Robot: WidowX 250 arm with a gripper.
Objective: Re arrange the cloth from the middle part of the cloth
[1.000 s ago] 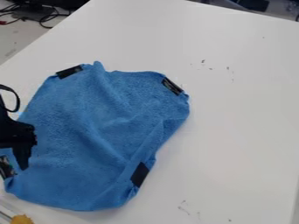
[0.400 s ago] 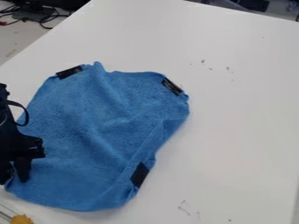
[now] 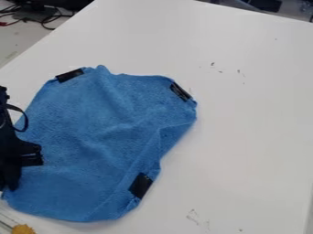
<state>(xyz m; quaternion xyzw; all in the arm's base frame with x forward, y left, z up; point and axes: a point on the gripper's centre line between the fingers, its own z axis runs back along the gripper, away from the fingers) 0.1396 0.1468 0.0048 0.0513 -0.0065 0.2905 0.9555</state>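
One blue cloth lay spread but rumpled on the white worktop, with three dark patches visible along its border: upper left, upper right and lower right. The black hand was at the cloth's lower left margin, its fingers close together and, as judged, closed on the fabric. A shallow pinch there could have let the cloth slip free on lifting; a firm pull from one side, rather than from the centre, could have dragged the whole piece or deepened the slanting folds near its right side. A low sweep might also have caught the yellow item near the lower left corner. The arm was cut off by the left edge and covered part of the cloth's left margin; the depth of the grip could not be made out.
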